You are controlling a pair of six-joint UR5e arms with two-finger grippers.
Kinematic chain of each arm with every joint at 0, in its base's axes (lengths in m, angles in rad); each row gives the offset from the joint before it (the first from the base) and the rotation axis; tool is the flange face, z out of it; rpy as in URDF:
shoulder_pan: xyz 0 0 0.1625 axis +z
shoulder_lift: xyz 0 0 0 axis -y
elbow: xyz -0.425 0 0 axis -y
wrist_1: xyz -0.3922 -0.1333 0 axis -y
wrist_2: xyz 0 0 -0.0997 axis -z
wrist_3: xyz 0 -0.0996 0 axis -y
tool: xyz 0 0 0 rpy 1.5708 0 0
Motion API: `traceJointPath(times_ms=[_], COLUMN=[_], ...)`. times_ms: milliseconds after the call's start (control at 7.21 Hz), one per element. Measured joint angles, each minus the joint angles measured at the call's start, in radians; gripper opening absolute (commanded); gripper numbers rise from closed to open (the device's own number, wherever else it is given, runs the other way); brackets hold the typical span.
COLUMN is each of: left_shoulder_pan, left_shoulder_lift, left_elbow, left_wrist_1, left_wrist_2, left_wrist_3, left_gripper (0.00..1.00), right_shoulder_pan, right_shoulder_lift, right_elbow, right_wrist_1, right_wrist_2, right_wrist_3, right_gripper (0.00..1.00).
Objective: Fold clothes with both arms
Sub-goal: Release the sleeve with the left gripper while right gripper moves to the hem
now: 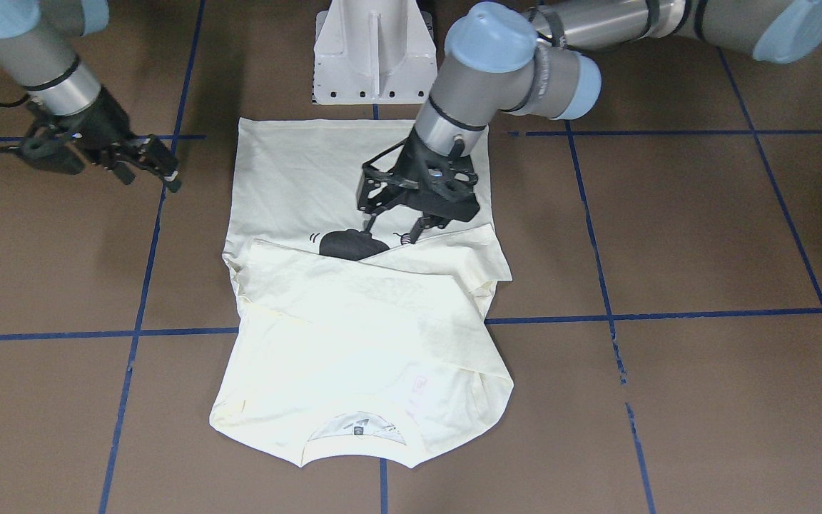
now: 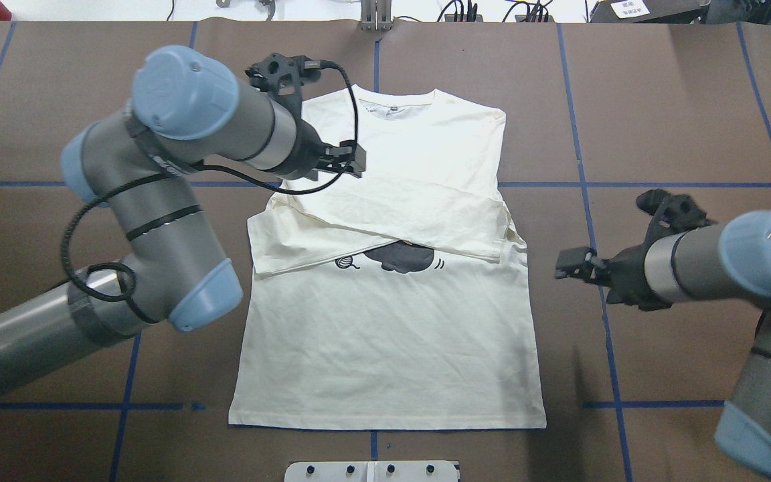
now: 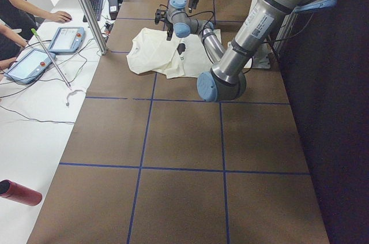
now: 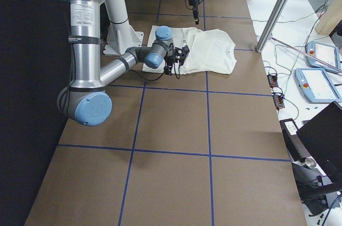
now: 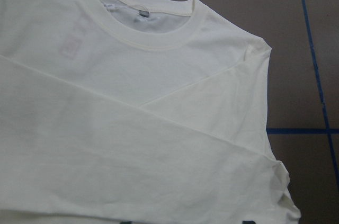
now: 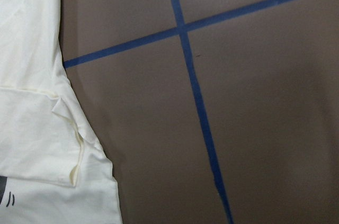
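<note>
We start with the brown counter (image 2: 660, 100), marked off by blue tape lines (image 2: 579, 134). On it, in the middle, the cream T-shirt (image 2: 385, 348) lies flat with its hem toward the robot's base.

The left arm (image 2: 158, 221) reaches over the chest. Its end effector (image 1: 388, 234) hangs well above the cloth with fingers spread, pinching nothing. The right arm (image 2: 727, 254) moves beside the shirt over bare counter, and its end effector (image 1: 151, 183) looks spread and empty too.

We judge the fold to be at an early middle stage. Both sleeves (image 2: 412, 214) are crossed over the chest, but the body is at full length (the crosswise folds remain).

The black cat print (image 2: 399, 256) peeks out below the sleeves. We can read no lettering: the neck label (image 5: 142, 13) inside the ribbed collar (image 5: 153, 38) is too small, and a faint pink mark (image 5: 71, 44) showing through the cloth is illegible.
</note>
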Motion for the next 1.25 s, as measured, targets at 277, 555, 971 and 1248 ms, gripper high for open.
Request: traceJointPath(times_ms=[277,555,971,1248], left_shoulder_pan=[-0.053,-0.067,-0.07,-0.07], left_shoulder_lift=[0.097,0.12,0.122,0.123], left_elbow=[-0.061,-0.056,-0.051,-0.048], left_wrist_1=[0.024,0.016,0.009,0.009], left_wrist_2=[-0.028,-0.033,-0.033,-0.033], left_wrist_3=[0.098,0.112,0.108,0.107], left_gripper=[0.75,0.75,0.76,0.76], right_shoulder_pan=[-0.235,-0.342,-0.41,-0.448], right_shoulder_lift=[-0.004,-0.006,-0.004,-0.006], right_elbow=[0.024,0.028,0.049,0.048], right_wrist_1=[-0.007,-0.03,-0.102,-0.148], right_wrist_2=[-0.236,-0.321,-0.34,-0.361], right_wrist_3=[0.209,0.313,0.376,0.381], right_gripper=[0.82,0.79,0.77,0.75])
